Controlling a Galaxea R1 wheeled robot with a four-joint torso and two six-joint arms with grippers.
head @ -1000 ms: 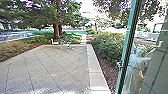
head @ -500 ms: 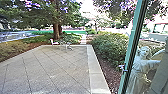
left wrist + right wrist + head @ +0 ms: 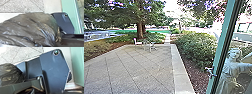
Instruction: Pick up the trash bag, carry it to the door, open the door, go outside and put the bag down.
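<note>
Trash bag: one, dark, glossy, loosely creased. It lies at the robot's front, its bunched edge close against the robot's dark plate. Whether it hangs or rests there cannot be told.

End effectors, left and right: open, closed or gripping the bag, cannot be told of either. Confirm a hold on the gathered plastic, rather than a single thin fold, before relying on it.

Green upright: part of the door or its frame, leaning in the wide-angle head view, at the robot's right; metal fitting on its edge. Principal hazard, by judgement: an arm, the base or slack plastic could catch here. Best practice: draw the right arm in and favour the open left side.

Step in hand, as judged: passing out through the doorway with the bag. Pace slow and even, base straight, turning only once the rear is past the upright.

Paving: jointed slabs, with pale border strip alongside. Carry the bag high enough to spare it dragging or rolling under the base. For the set-down, bare slabs serve well, away from the shrubs; lower fully, then release.
</note>
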